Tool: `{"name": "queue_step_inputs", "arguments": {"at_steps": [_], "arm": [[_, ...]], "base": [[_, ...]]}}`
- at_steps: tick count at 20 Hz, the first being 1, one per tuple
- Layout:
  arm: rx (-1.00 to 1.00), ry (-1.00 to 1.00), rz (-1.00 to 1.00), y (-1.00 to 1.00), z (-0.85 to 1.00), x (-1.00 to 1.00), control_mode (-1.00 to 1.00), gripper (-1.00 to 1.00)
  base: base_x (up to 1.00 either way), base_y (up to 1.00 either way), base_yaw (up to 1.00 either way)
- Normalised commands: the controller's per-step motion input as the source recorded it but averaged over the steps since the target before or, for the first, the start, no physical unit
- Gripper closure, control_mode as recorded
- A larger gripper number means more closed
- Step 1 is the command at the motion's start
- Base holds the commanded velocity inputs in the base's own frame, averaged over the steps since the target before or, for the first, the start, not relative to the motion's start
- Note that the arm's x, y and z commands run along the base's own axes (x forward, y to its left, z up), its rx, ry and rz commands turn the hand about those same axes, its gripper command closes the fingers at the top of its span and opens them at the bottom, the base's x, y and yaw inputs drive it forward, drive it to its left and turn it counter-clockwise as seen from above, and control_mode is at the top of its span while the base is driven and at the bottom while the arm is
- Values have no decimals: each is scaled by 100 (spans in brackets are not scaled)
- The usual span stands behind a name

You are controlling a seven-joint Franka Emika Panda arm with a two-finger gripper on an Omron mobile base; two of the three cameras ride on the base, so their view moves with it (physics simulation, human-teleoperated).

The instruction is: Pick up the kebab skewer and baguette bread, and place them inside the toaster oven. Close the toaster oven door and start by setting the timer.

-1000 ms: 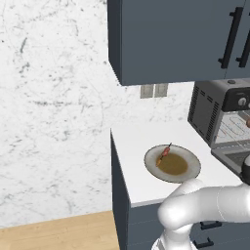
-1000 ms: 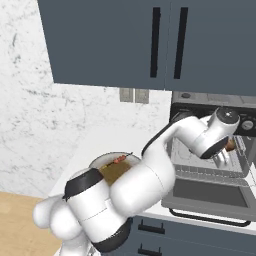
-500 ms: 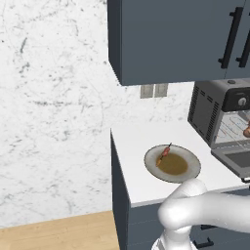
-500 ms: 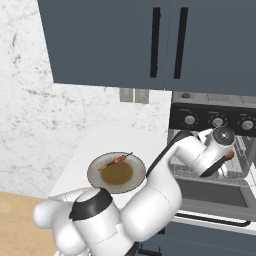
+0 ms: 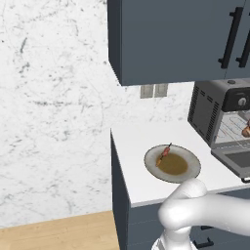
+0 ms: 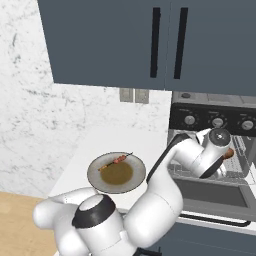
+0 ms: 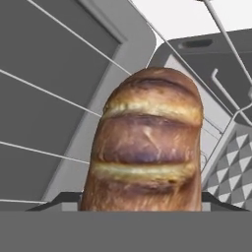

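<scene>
My gripper (image 7: 141,203) is shut on the baguette bread (image 7: 147,147), a golden-brown loaf with pale slashes that stands up between the fingertips over the wire rack. The hand (image 6: 216,150) reaches into the open toaster oven (image 6: 215,107), and the loaf's end (image 6: 229,153) shows beside it. The same loaf (image 5: 246,131) peeks in at the frame's right edge, inside the oven (image 5: 207,114). The toaster oven door (image 6: 215,192) hangs open and flat. The kebab skewer (image 5: 163,154) (image 6: 116,161) lies on the plate (image 5: 194,172). A pale knob (image 5: 240,101) sits on the oven's front panel.
The round plate (image 6: 95,176) with a brown patch rests on the white counter (image 5: 136,146), left of the oven. Dark wall cabinets (image 5: 171,39) hang overhead. The counter's front edge (image 5: 146,197) lies close in front of the plate. Three knobs line the panel (image 6: 217,121).
The hand has sunk lower and deeper into the oven with the loaf still held. The forearm has dropped in the left base view. Skewer and plate have not moved.
</scene>
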Motion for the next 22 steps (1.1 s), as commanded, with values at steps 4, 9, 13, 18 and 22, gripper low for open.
{"name": "queue_step_inputs", "arguments": {"at_steps": [4, 9, 13, 18, 22], "arm": [[0, 0, 0, -3, -1, 0, -100, -100], [0, -6, 0, -8, 0, -10, -100, -100], [0, -16, 0, -22, 0, -31, -100, -100], [0, -20, 0, -17, 0, -33, -100, -100], [0, -30, 0, -15, 8, -67, -100, -100]], "base": [[0, 0, 0], [0, 0, 0], [0, 0, 0], [0, 0, 0], [0, 0, 0]]}}
